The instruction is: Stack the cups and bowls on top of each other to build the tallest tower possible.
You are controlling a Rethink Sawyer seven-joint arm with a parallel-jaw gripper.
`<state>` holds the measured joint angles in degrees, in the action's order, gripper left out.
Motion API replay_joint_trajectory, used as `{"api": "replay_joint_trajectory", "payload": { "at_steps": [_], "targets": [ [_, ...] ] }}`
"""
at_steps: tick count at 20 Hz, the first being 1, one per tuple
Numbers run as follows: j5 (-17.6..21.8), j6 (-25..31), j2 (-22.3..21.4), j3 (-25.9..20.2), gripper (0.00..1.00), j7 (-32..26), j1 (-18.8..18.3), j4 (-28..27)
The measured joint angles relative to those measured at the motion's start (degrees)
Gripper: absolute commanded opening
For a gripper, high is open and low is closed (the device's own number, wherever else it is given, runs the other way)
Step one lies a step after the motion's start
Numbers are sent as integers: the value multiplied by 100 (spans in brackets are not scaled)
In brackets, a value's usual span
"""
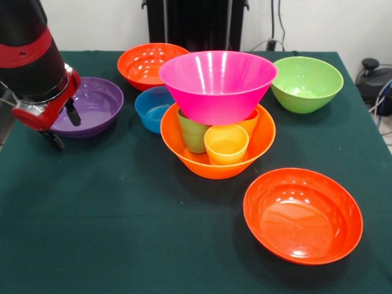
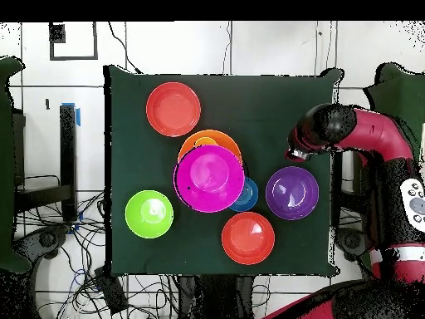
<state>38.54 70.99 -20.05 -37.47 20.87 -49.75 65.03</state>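
The tower stands mid-table. Its base is the large light orange bowl (image 1: 211, 164) (image 2: 217, 137). In that bowl stand the green cup (image 1: 192, 133), the yellow cup (image 1: 226, 144) and the orange cup (image 1: 250, 122). The large pink bowl (image 1: 217, 82) (image 2: 209, 177) rests upright on the cups and partly hides them in the overhead view. My gripper (image 1: 64, 127) (image 2: 297, 154) is open and empty. It hangs at the front view's left, over the near rim of the purple bowl (image 1: 95, 104) (image 2: 292, 193), well apart from the tower.
On the dark green table cloth (image 1: 122, 226), the small blue bowl (image 1: 150, 108) (image 2: 248, 198) touches the tower's side. One red-orange bowl (image 1: 146, 62) (image 2: 247, 238) sits behind it, another (image 1: 303, 214) (image 2: 173, 109) at the front right. The lime green bowl (image 1: 306, 82) (image 2: 149, 213) is at the back right.
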Motion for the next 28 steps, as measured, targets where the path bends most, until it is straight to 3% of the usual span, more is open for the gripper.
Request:
{"api": "replay_joint_trajectory", "payload": {
  "at_steps": [28],
  "targets": [
    [24, 0, 5, 0, 100, 0, 129, 1]
  ]
}}
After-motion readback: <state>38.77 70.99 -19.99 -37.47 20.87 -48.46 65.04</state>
